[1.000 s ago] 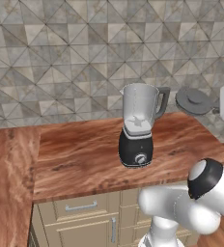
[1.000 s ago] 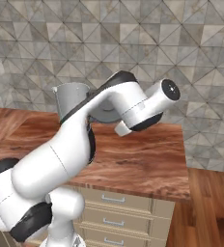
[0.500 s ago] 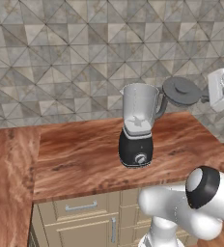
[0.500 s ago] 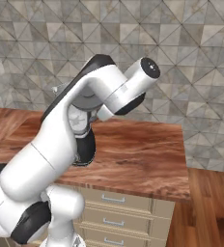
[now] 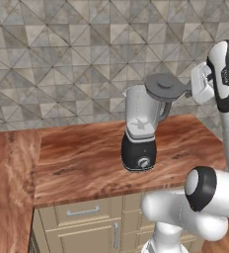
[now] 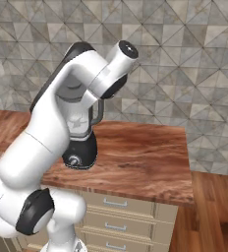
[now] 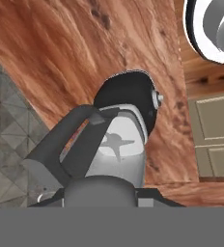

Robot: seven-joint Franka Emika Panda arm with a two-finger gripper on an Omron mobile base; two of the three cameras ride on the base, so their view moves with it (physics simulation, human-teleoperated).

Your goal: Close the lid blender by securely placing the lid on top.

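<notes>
While the lid [image 5: 164, 86] hangs in the air just above and to the handle side of the blender [image 5: 140, 129], it overlaps the near rim of the clear jar without yet sitting on it. The dark-grey disc is carried roughly level, its raised centre knob up, pinched at its outer edge by the gripper [image 5: 190, 90], whose jaws stand wide apart with it between them. In the hand view the lid's gripped edge lies at the bottom edge, with the jar's open mouth and blade directly beyond and the jar handle [image 7: 68, 150] to one side. The blender stands upright on the wooden countertop [image 5: 87, 160], near the middle of its width, its silver dial [image 5: 144, 162] facing the cabinet drawers [image 5: 82, 212]; the tiled wall [image 5: 62, 59] rises behind it. For this step, judged from these views, the disc should be slid sideways until it is concentric with the rim, kept flat, then lowered straight down and pressed before release. A tilted or off-centre descent risks catching the rim or handle and leaving the lid perched; a hard sideways push may shift the blender on the counter
</notes>
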